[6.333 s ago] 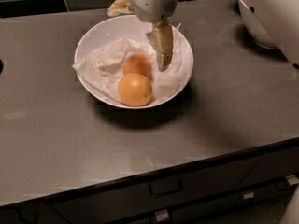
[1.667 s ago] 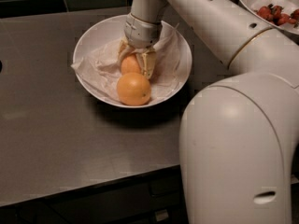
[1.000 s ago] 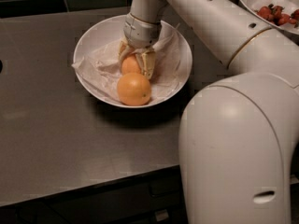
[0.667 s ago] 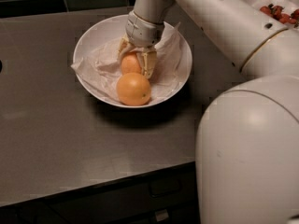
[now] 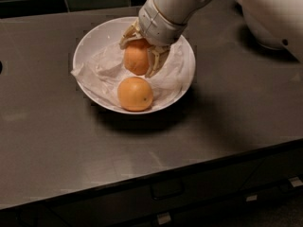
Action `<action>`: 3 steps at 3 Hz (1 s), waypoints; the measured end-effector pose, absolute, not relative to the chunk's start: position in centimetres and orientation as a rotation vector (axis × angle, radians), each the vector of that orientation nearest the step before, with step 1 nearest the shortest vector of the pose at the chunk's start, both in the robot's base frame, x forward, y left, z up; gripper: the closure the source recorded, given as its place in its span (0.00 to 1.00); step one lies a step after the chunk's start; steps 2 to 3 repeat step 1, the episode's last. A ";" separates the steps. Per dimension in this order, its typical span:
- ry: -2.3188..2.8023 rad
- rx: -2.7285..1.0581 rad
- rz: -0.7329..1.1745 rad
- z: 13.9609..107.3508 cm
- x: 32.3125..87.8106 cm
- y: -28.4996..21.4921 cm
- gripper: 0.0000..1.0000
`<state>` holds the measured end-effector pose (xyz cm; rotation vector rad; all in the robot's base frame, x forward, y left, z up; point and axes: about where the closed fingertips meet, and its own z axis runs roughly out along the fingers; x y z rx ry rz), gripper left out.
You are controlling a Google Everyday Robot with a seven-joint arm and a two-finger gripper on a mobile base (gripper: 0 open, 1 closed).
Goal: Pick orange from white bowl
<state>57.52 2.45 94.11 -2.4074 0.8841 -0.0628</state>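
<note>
gripper (image 5: 138, 56): clamped on the orange (image 5: 134, 60) from both sides, inside the bowl (image 5: 90, 37); the orange's top is hidden by it.
second orange (image 5: 135, 93): just in front of the gripper, on crumpled paper (image 5: 99, 70).
arm (image 5: 175, 4): cut off at the top right.
worktop (image 5: 227, 108): under the bowl.

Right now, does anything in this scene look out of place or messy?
Only the crumpled paper liner, which spills over the white bowl's left rim. Otherwise nothing odd: the gripper is in the bowl, fingers shut on the paler orange, with the brighter orange lying in front.
</note>
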 end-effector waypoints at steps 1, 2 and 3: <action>0.875 -2.323 -0.203 96.7 56.3 2.2 1.00; 0.875 -2.323 -0.203 96.7 56.3 2.2 1.00; 0.875 -2.323 -0.203 96.7 56.3 2.2 1.00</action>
